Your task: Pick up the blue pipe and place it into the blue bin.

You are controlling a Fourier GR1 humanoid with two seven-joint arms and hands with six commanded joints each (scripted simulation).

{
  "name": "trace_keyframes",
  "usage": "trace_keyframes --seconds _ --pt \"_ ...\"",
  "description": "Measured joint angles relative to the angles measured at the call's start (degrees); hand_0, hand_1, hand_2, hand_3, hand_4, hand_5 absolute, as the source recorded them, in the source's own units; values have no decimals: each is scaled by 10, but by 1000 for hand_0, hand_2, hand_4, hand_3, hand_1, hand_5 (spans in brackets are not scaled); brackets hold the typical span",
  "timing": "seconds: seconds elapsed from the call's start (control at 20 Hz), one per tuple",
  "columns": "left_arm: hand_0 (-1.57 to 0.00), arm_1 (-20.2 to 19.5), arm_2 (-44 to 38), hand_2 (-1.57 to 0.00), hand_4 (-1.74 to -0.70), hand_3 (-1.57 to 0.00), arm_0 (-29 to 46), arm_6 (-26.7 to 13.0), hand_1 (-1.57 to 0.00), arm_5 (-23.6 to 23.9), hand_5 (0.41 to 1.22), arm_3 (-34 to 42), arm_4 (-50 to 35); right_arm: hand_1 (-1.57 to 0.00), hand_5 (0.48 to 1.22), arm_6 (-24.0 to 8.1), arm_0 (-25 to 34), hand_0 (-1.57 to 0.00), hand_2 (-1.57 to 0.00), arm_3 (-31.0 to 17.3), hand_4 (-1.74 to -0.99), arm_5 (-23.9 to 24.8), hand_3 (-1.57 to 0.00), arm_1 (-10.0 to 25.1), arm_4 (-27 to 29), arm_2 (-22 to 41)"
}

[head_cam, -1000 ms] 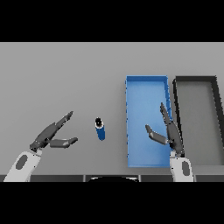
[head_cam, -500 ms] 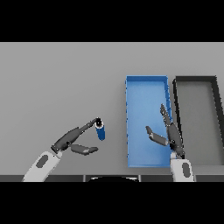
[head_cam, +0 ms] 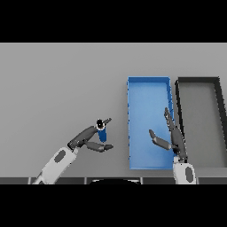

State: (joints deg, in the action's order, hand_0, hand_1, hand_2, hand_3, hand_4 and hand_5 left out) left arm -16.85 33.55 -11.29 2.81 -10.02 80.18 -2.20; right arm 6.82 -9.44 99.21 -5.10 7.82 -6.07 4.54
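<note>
- Since a second ago my left hand [head_cam: 87, 138] has swung in from the left side of the tabletop [head_cam: 57, 84] and closed the gap to the blue pipe [head_cam: 102, 132], which has kept its place; my right hand [head_cam: 170, 138] has hardly shifted.
- Head view: the pipe stands upright on the tabletop, left of the blue bin [head_cam: 148, 88] and apart from it, not yet lifted as far as I can judge.
- Head view: my left hand brackets the pipe, long fingers reaching past its dark top end and the thumb lying below it on the near side. The fingers look straight, not clenched; I judge the hold as not yet made, though contact at the top is hard to tell.
- Head view: my right hand hovers over the near right part of the bin, fingers loose and spread, holding nothing.
- Head view: a black bin [head_cam: 198, 82] sits just right of the blue one.
- Step in hand: reaching for the grasp. Next I need to curl fingers and thumb round the pipe without tipping it, lift, and carry it right over the bin's left wall.
</note>
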Motion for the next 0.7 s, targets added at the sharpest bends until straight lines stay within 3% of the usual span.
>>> trace_keyframes --seconds 0.1,0.2,0.3,0.4,0.55,0.7 --pt "1 16 -4 -19 -1109 -18 -7 18 1 -12 507 -8 -19 1 600 -11 6 1 1 -6 -1267 -1 1 0 1 0" --pt "-17 34 -8 -290 -1208 -255 -8 28 -160 -11 607 -15 -32 1 600 -7 8 1 1 -3 -1261 -1 1 3 2 -3" --pt "-443 58 -24 -699 -1345 -721 -20 18 -592 -10 828 -36 -57 1 602 -5 9 1 1 -6 -1259 -1 1 2 0 -1" --pt "-849 68 -23 -1013 -1481 -1003 -7 22 -945 0 969 -35 -59 1 609 -1 9 1 1 -1 -1261 -3 1 2 2 -1" --pt "-1201 78 -21 -1285 -1604 -1215 1 46 -1250 10 1092 -35 -55 1 614 2 11 1 1 -1 -1260 -5 1 2 4 -1" --pt "-1382 74 -5 -1425 -1666 -1340 7 74 -1407 33 1155 -26 -28 1 619 -11 21 1 1 -10 -1252 -2 1 2 0 -1"
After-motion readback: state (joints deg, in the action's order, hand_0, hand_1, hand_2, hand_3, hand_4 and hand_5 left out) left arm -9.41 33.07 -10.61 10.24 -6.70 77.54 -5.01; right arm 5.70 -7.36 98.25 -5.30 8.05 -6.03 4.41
